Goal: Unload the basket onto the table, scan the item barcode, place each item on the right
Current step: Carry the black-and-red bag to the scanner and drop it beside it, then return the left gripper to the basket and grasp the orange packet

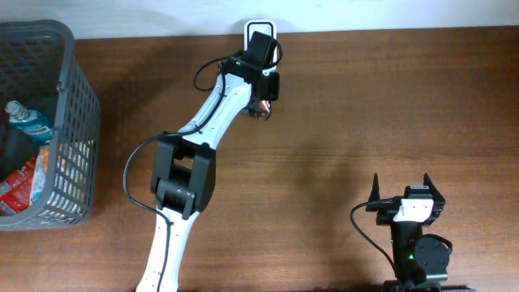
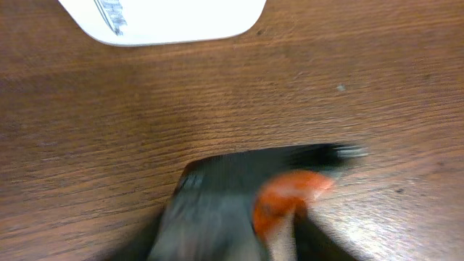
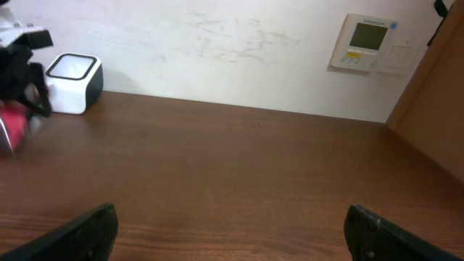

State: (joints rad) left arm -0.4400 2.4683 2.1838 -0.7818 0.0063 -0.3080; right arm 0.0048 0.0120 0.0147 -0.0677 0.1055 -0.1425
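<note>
1. Far left, a grey basket holds packets.
2. Upper centre, the left gripper sits over a red item on the desk near the white scanner; whether it pinches is unclear.
3. Lower right, the right gripper stands spread.

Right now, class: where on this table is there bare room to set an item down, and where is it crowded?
Free: the wood between scanner and right gripper; the strip between basket and left arm. Crowded: by the scanner, around the red item.
</note>
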